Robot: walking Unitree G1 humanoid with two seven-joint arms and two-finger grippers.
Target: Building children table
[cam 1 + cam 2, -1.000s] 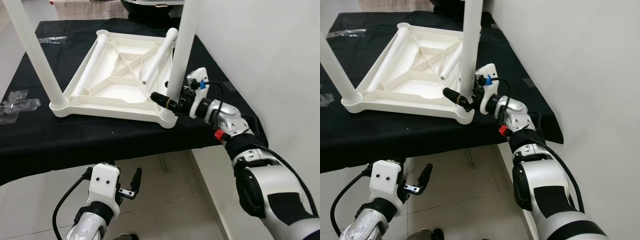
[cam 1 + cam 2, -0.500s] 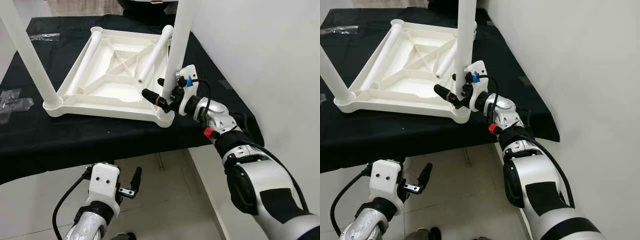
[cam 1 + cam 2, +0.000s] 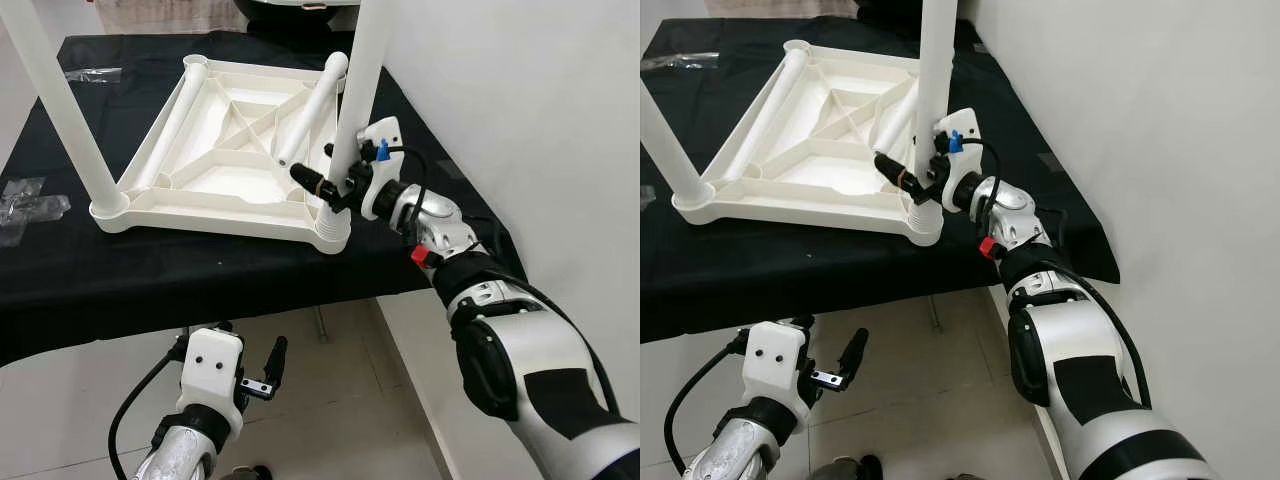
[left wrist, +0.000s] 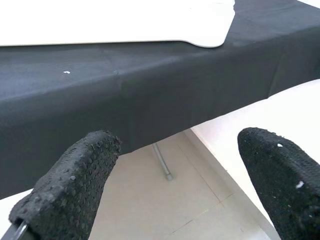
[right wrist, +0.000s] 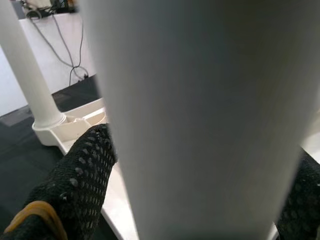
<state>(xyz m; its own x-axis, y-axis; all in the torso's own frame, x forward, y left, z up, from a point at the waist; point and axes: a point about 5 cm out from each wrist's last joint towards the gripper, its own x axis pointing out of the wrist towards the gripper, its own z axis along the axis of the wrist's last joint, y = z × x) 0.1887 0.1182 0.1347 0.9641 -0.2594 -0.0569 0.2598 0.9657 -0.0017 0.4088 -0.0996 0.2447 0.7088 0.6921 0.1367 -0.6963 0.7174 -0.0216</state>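
Your right hand [image 3: 335, 183] still wraps the white leg [image 3: 362, 95] standing in the near corner of the upside-down table top [image 3: 235, 150] on the black counter [image 3: 200, 270]. It has slid a little up the leg. The leg is not fully screwed in. Your left hand [image 4: 165, 185] hangs wide open, holding nothing.

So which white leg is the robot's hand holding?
Find the upside-down white tabletop on the black cloth. At its near corner by the wall one table leg stands upright in its socket, with the right gripper closed round its base. The other standing leg is untouched, and two legs lie flat.
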